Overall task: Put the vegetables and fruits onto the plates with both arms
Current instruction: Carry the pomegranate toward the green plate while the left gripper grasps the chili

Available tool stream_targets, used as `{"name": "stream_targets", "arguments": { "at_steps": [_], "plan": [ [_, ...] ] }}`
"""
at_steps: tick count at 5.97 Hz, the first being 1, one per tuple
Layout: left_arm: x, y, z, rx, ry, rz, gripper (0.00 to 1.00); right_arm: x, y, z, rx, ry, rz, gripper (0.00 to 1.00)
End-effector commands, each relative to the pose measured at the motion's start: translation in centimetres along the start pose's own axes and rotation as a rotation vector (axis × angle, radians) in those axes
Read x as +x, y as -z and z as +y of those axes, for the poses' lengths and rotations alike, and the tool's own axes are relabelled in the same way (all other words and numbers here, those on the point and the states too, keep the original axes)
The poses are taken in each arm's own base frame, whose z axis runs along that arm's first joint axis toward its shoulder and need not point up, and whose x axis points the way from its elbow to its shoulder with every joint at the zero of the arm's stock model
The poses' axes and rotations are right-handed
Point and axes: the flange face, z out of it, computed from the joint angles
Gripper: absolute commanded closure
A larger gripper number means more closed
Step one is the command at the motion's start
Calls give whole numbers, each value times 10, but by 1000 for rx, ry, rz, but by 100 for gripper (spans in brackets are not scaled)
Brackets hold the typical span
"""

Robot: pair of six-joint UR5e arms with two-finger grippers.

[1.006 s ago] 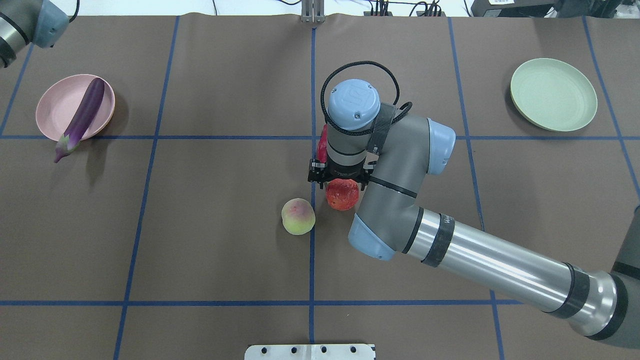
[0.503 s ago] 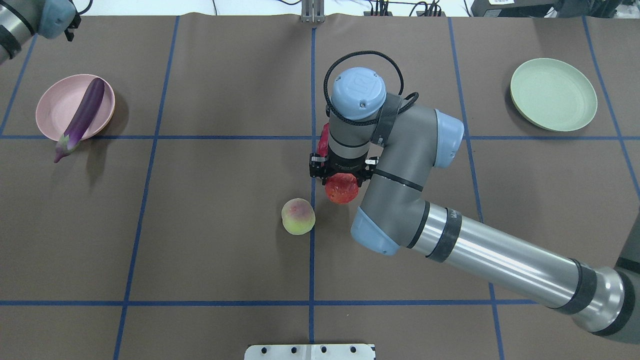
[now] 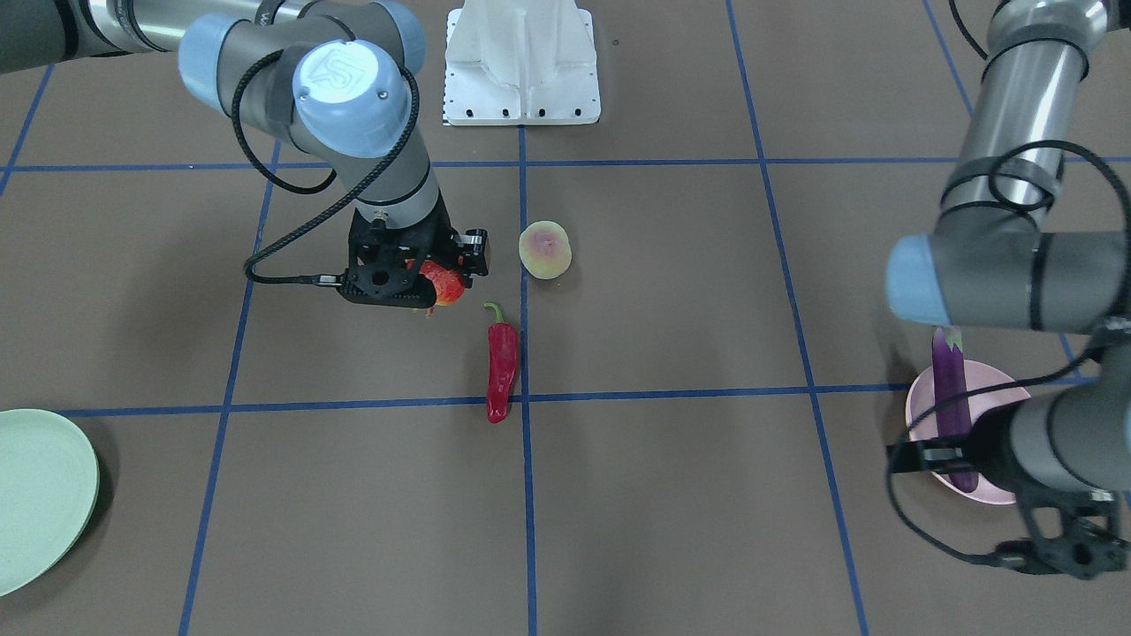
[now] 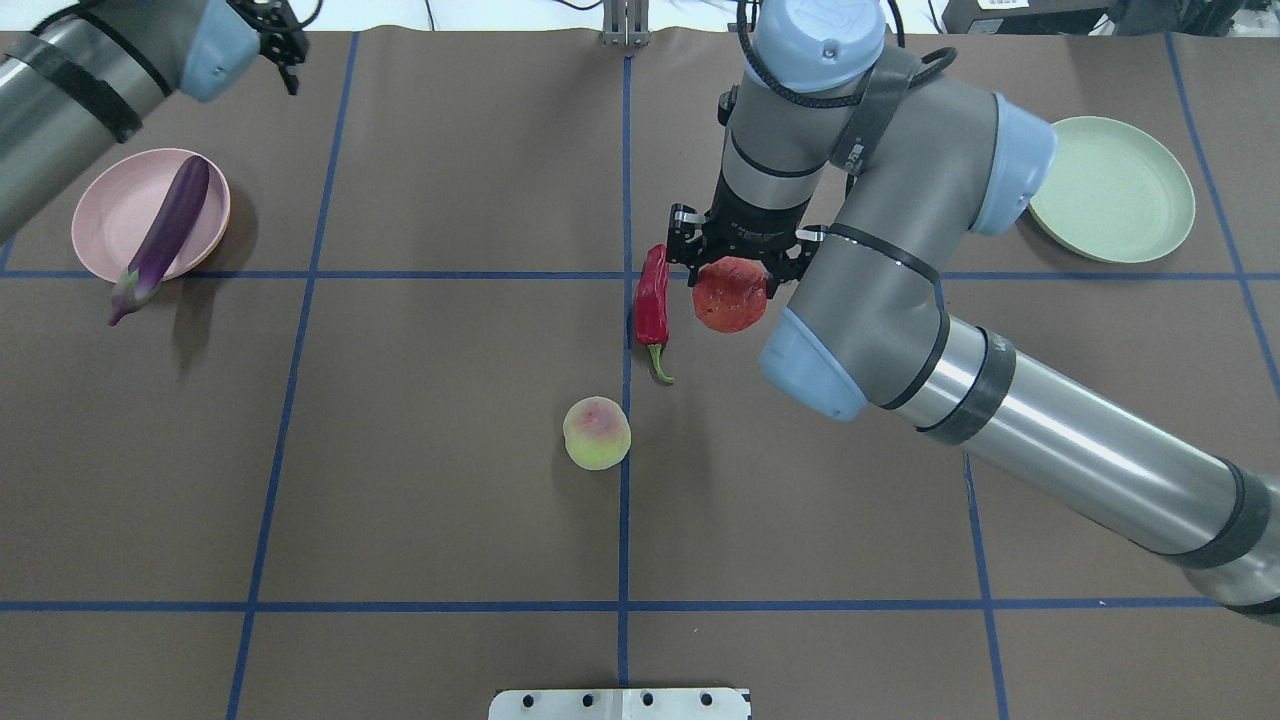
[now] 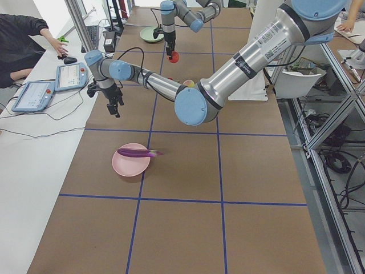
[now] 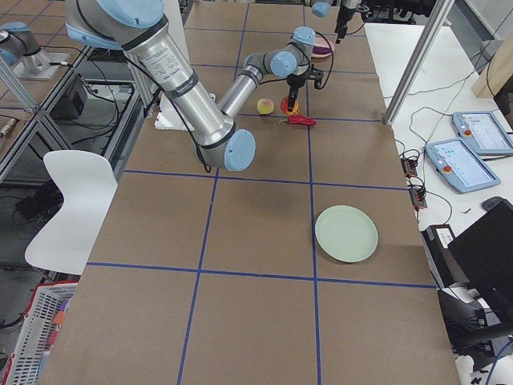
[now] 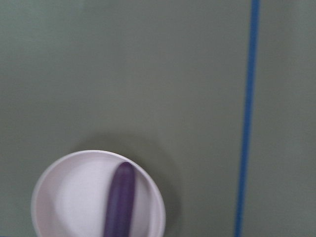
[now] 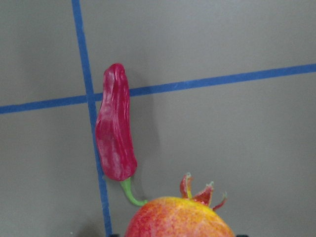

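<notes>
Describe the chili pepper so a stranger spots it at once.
Start at the middle of the brown table, where blue tape lines cross. The chili pepper lies there, beside the pomegranate in the right gripper. It alone is long, red and wrinkled.

A: Where are the fixed cameras?
B: One hangs behind the robot, looking forward and down on the surface [image 4: 400, 450]. Another faces it from across, steeply down, with the white base [image 3: 521, 62] at its top edge. Two more look along the surface from either end, farther off.
A: And the wrist ones?
B: Close, pointing straight down. The left sees the pink plate [image 7: 64, 197] and eggplant [image 7: 118, 202]. The right sees the chili pepper [image 8: 115, 133] and, at its lower edge, the pomegranate [image 8: 180, 219].
A: Any overlap?
B: All four fixed views share the pink plate. The chili pepper shows in the overhead and front views too.
</notes>
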Motion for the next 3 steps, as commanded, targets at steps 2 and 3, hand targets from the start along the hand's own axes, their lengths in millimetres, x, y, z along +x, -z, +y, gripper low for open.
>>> {"name": "stream_targets", "arguments": {
  "at_steps": [2, 3],
  "plan": [
    [233, -5, 97, 7, 39, 170, 0, 111, 70, -101, 134, 117, 42, 100],
    [263, -23, 118, 28, 40, 206, 0, 157, 88, -129, 165, 189, 79, 100]
  ]
}}
